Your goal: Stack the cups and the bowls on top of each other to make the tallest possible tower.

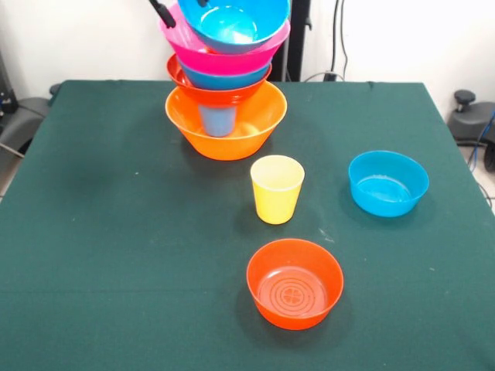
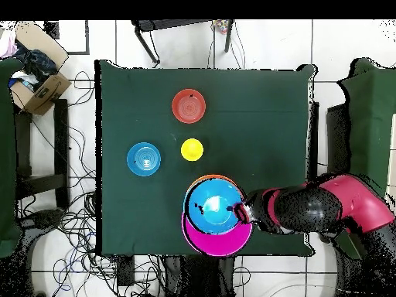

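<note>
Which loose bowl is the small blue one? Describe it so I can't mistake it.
Start at the tower standing in the big orange bowl. On the green table in front of it sits a yellow cup. The small blue bowl stands alone beside that cup, the only loose blue piece; the other loose bowl is red-orange.

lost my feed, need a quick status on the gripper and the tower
Gripper at top blue bowl's rim, jaw state unclear. Tower leaning on big orange bowl. Yellow cup, two bowls loose.

Green-clothed surface carries four things: the big orange bowl at the tower's base, a yellow cup just in front of it, a blue bowl off to the side, a red-orange bowl nearest the camera.
</note>
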